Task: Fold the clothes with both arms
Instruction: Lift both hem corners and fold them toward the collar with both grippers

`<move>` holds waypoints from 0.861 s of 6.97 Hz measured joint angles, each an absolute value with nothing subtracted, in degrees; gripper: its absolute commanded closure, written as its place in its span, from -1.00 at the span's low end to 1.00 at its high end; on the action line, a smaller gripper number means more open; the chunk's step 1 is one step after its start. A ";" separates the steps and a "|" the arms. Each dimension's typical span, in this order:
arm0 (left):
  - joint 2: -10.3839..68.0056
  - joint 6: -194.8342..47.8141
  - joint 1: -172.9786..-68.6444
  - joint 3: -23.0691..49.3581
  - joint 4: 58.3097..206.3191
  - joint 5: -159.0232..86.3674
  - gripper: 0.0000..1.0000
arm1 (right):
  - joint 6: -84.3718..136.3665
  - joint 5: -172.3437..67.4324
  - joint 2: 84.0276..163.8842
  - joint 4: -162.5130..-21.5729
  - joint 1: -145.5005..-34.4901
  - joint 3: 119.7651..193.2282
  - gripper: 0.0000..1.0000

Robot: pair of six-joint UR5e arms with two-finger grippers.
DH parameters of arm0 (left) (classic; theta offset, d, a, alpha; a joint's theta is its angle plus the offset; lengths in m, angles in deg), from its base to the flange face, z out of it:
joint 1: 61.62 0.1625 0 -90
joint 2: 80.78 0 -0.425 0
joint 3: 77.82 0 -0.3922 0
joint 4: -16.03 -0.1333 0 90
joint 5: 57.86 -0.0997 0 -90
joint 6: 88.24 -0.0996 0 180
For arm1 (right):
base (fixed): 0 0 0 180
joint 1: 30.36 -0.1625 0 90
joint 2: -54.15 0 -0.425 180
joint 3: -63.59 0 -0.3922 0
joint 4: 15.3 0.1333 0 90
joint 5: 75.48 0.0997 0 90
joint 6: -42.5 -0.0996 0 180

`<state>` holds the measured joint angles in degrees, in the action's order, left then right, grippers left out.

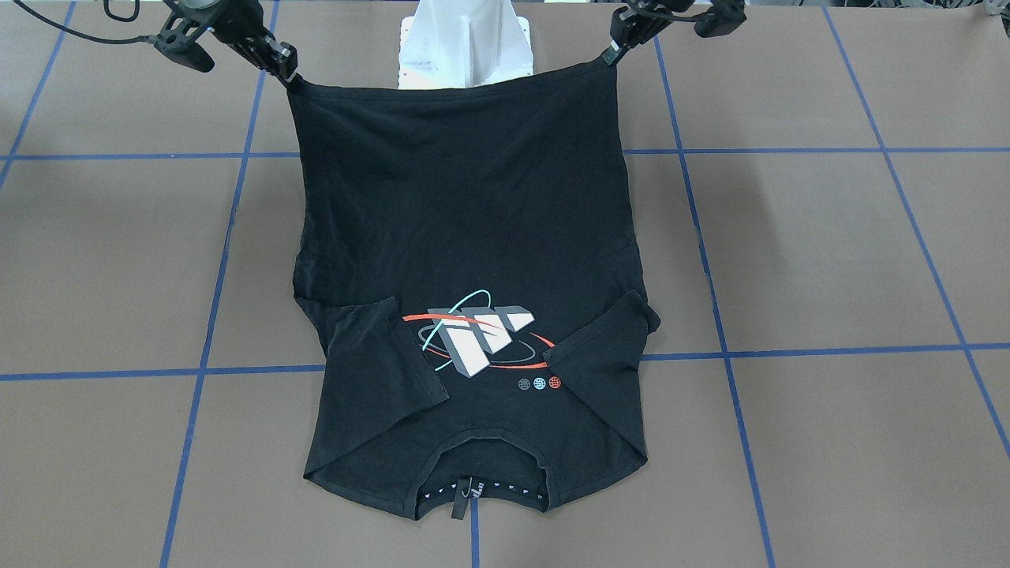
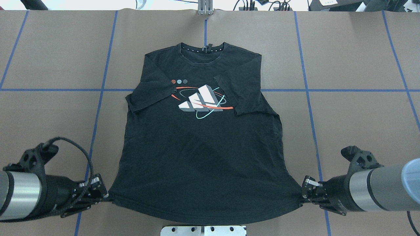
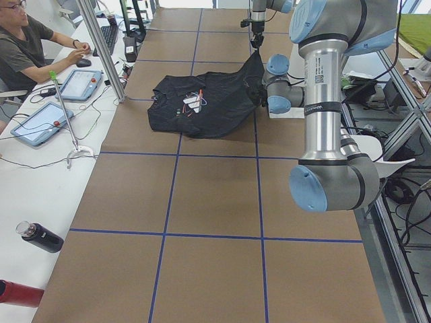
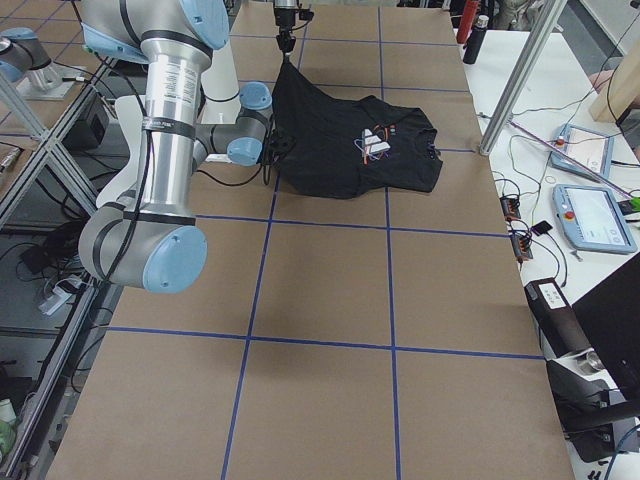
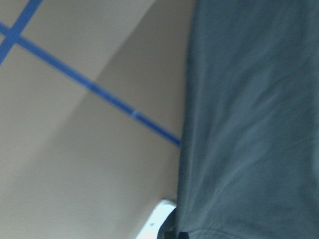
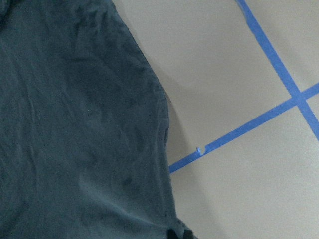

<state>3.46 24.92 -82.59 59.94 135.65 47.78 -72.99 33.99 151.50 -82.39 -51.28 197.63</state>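
**Robotics laboratory: two-arm test cell.**
Long table point(image 3: 215, 202) covered in brown paper and marked into squares with blue tape point(image 3: 258, 195). Two jointed industrial arms point(image 3: 325, 101) stand beside a white pedestal point(image 1: 465, 39). A white side bench point(image 3: 27, 195) carries touch pendants point(image 3: 37, 122) and loose cables point(image 4: 520, 215), with an operator point(image 3: 27, 47) seated at it. An aluminium post point(image 3: 101, 50) rises at the table edge.

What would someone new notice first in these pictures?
A black T-shirt lies mid-table, face up, with both sleeves folded in toward its white, red and cyan logo. The left end effector and right end effector each pinch a bottom corner at the robot's edge, holding that end raised off the table.
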 measured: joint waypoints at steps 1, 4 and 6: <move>4.64 20.44 -87.79 58.48 135.55 49.39 1.00 | -72.47 38.23 143.98 -89.83 -57.53 195.67 1.00; 10.71 11.00 -99.05 48.46 135.40 51.40 1.00 | -62.20 43.34 127.48 -107.73 -70.01 187.07 1.00; 17.79 9.21 -103.68 39.28 135.39 51.75 1.00 | -53.81 43.49 124.99 -108.71 -74.88 180.41 1.00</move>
